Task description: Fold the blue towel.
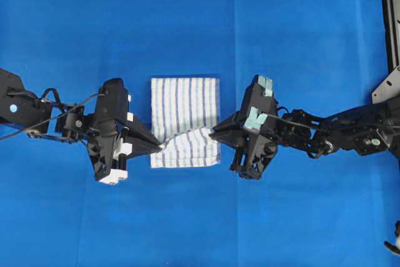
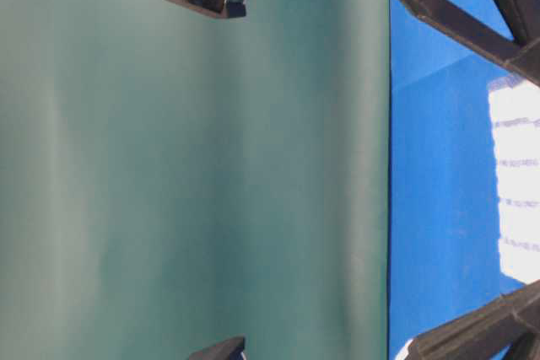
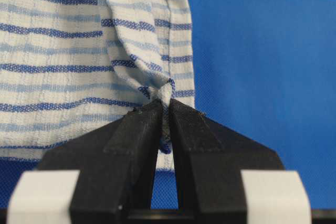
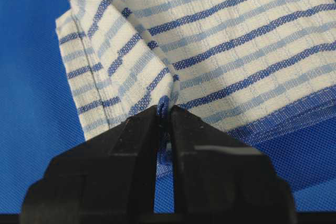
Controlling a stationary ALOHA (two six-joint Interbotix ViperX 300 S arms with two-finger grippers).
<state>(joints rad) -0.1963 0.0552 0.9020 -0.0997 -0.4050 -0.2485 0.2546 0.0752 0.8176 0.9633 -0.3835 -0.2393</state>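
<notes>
Towel (image 1: 185, 114) lies mid-bench, partly folded. Left pincer (image 1: 160, 146) and right pincer (image 1: 211, 131) are each clenched on a corner of its near edge, lifted off the layer below.

Risk: each grip takes only a thin pinch of cloth; uneven pulling could slip a corner or skew the fold.

Table-level view is mostly blank backdrop; towel cut off there.

Black arms (image 1: 325, 130), black cables, white-taped left end effector (image 3: 165, 109) fingers.

Striped towel (image 2: 516, 183) on blue sheet (image 2: 434, 208); teal backdrop (image 2: 194, 174).
</notes>
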